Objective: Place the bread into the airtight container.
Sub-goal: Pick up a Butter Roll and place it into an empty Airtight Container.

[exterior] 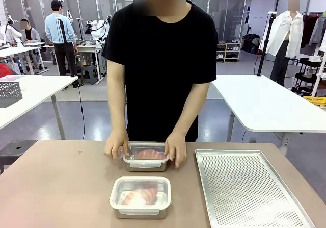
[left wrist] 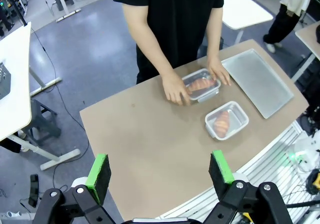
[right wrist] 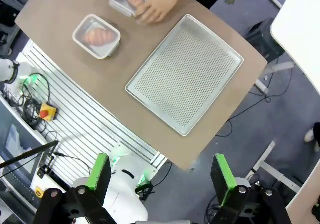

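table [exterior: 61,187] left half bare | tray [exterior: 249,192] at right edge | left gripper [left wrist: 159,173], right gripper [right wrist: 161,174] apart

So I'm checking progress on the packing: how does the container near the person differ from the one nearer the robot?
The far container has the person's hands pressed on both sides of its lid; the near container sits untouched. The far one lies beside the perforated tray's far corner; the near one sits closer to the robot's table edge. Both are clear, lidded rectangular containers with bread inside.
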### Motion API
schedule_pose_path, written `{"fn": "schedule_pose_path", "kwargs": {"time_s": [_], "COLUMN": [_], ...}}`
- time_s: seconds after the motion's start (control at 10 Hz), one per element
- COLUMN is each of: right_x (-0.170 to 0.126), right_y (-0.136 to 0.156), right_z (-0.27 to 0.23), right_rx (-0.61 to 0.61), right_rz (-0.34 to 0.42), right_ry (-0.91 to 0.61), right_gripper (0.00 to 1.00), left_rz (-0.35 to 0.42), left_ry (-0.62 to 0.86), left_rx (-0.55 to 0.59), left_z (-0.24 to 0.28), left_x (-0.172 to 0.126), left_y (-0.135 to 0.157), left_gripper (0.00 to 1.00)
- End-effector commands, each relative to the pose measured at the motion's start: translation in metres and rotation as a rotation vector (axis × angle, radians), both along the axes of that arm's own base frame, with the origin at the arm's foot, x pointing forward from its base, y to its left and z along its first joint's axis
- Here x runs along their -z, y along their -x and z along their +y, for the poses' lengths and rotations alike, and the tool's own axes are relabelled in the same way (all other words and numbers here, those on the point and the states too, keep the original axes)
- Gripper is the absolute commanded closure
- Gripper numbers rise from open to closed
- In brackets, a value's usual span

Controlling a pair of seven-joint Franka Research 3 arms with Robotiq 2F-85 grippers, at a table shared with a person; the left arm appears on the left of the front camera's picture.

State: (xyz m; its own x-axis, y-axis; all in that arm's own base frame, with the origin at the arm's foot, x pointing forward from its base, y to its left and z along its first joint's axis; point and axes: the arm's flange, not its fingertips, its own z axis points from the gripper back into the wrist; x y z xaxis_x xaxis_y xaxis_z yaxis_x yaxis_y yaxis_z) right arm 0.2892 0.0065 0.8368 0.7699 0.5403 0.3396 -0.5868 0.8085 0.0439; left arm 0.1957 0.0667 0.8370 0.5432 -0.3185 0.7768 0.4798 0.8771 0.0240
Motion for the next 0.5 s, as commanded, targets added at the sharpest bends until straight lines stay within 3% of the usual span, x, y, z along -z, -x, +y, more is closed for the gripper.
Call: {"fn": "schedule_pose_path", "kwargs": {"time_s": [0.0,0.4], "right_x": [0.0048,0.0048], "right_y": [0.0029,0.0029], "right_z": [-0.002,-0.002], "right_rx": [-0.012,-0.012], "right_rz": [-0.001,-0.001], "right_ry": [0.006,0.006], "right_gripper": [0.0,0.0], "left_rz": [-0.002,-0.002], "left_ry": [-0.002,-0.002], "left_rx": [0.0,0.0], "left_z": [-0.0008,-0.0008], "left_x": [-0.0018,-0.0018], "left_y": [-0.0001,-0.0001], "left_gripper": [0.0,0.0]}}
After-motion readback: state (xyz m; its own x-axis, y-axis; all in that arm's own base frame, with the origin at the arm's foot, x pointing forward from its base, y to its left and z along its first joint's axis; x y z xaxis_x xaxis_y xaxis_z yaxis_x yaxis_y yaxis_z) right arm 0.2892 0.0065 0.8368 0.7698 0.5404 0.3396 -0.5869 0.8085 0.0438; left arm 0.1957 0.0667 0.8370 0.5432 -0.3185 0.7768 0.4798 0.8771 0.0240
